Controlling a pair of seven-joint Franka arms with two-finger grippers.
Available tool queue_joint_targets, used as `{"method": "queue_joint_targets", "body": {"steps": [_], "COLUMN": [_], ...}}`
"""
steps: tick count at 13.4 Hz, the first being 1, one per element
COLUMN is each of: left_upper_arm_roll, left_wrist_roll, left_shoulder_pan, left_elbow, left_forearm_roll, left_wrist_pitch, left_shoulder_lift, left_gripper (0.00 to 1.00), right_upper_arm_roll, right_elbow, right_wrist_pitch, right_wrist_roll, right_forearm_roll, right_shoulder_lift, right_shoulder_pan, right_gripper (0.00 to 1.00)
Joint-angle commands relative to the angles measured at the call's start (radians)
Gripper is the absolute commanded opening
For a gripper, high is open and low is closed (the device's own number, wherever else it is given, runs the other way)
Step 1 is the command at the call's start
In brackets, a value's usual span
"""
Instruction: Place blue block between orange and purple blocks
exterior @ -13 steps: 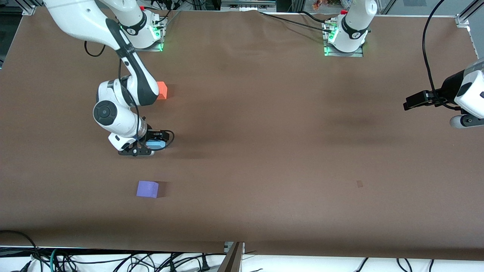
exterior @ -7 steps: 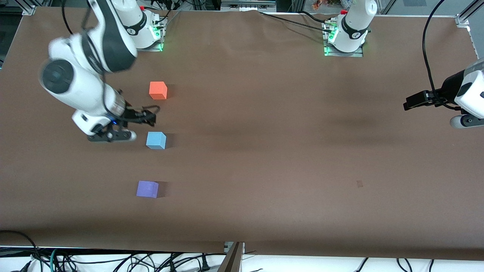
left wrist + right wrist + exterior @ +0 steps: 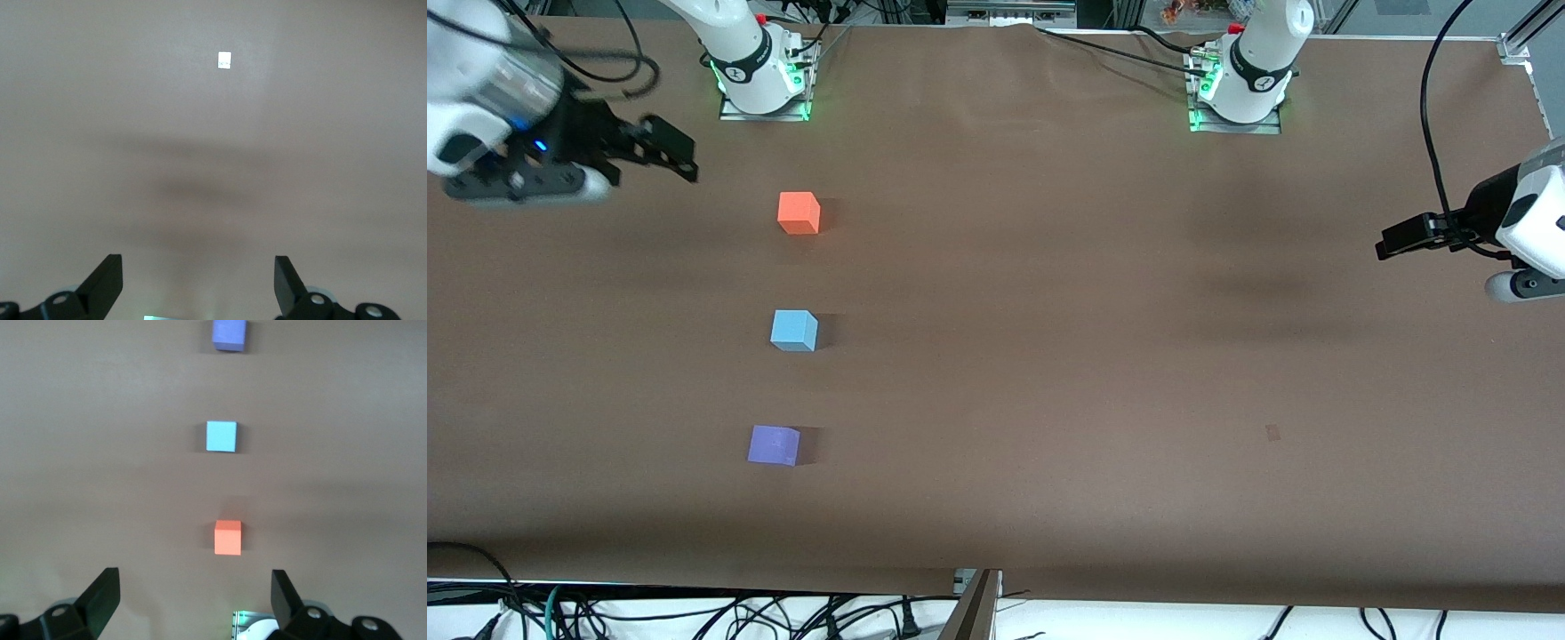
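The blue block [image 3: 793,330] sits on the brown table between the orange block [image 3: 799,212], which is farther from the front camera, and the purple block [image 3: 773,444], which is nearer. All three stand in a row. They also show in the right wrist view: the orange block [image 3: 227,537], the blue block [image 3: 221,436], the purple block [image 3: 229,333]. My right gripper [image 3: 665,153] is open and empty, high over the table edge at the right arm's end. My left gripper [image 3: 1394,238] is open and empty, held up at the left arm's end.
The brown table [image 3: 1049,356] carries a small pale marker patch [image 3: 1272,432], also in the left wrist view [image 3: 224,60]. The arm bases [image 3: 760,71] [image 3: 1240,80] stand along the top. Cables hang below the table's front edge.
My right gripper let go of the blue block, opened, and rose away toward the right arm's end of the table. The blue block stays where it was set. The left arm has not moved.
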Motion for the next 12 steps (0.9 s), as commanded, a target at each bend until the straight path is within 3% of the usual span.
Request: {"method": "queue_joint_targets", "body": {"steps": [1, 5, 12], "left_upper_arm_roll": [-0.004, -0.004, -0.004], "left_wrist_roll": [0.022, 0.024, 0.024], "left_shoulder_pan": [0.005, 0.005, 0.006], "left_elbow": [0.028, 0.028, 0.028], "left_forearm_roll": [0.023, 0.023, 0.021], "left_wrist_pitch": [-0.008, -0.008, -0.008], "left_shoulder_lift": [0.014, 0.015, 0.017], "left_gripper": [1.0, 1.0, 1.0], "right_upper_arm_roll": [-0.048, -0.059, -0.058], "right_elbow": [-0.16, -0.154, -0.131], "right_wrist_pitch": [0.089, 0.129, 0.143], "right_wrist_roll": [-0.084, -0.137, -0.134], "right_forearm_roll": [0.003, -0.061, -0.07], "right_shoulder_lift": [-0.091, -0.082, -0.062], "right_shoulder_pan": [-0.003, 0.0, 0.0], "right_gripper": [1.0, 1.0, 1.0]}}
